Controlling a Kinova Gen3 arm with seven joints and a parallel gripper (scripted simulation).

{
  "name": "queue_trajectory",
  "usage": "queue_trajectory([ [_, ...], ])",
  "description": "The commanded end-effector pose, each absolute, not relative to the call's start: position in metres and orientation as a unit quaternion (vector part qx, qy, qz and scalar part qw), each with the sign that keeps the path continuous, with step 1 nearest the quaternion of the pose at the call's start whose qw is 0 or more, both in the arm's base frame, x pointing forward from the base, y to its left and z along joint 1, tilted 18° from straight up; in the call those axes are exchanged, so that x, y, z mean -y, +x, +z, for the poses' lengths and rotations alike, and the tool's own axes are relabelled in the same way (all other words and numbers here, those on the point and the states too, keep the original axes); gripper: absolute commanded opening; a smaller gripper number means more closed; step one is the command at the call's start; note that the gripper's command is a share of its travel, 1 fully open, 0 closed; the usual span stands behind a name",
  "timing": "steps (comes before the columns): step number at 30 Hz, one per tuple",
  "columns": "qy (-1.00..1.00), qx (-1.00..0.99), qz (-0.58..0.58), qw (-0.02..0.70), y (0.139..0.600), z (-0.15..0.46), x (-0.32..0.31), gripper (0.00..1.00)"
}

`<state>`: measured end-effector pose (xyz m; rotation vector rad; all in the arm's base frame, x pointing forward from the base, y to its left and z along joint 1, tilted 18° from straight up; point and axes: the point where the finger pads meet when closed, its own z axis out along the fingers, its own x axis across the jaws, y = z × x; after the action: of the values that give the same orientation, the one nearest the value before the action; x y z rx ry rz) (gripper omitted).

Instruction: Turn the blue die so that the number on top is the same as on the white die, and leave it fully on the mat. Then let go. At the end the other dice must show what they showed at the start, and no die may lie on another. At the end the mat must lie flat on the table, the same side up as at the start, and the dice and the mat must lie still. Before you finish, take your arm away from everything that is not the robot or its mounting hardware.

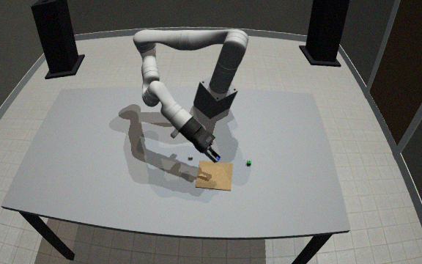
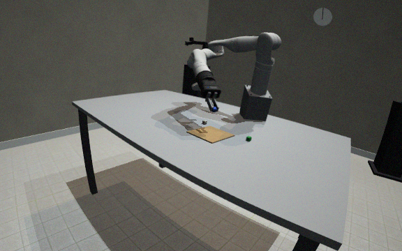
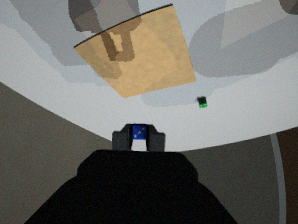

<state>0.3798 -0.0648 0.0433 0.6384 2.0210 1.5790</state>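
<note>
1. Just above the table near the mat's (image 1: 218, 177) (image 2: 218, 134) (image 3: 155, 62) back edge, gripper (image 1: 214, 155) (image 2: 212, 104) (image 3: 139, 133) has the blue die (image 1: 217, 158) (image 2: 215, 109) (image 3: 139, 132) pinched, tilted over.
2. Looks like mid-turn; pips are too small to match against the white die (image 1: 190, 158) (image 2: 204, 122).
3. Next: finish turning, lower onto mat, release.

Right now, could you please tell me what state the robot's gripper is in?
Gripper: jaws closed on the blue die, holding it above the table.
</note>
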Motion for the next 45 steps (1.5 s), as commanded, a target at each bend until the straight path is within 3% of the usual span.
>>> queue_trajectory([
  [1, 0.236, -0.734, 0.585, 0.25, 0.381, 0.044, 0.065, 0.34],
  [16, 0.235, -0.732, 0.588, 0.251, 0.382, 0.041, 0.065, 0.34],
  [45, 0.235, -0.732, 0.588, 0.251, 0.401, -0.029, 0.052, 0.34],
])
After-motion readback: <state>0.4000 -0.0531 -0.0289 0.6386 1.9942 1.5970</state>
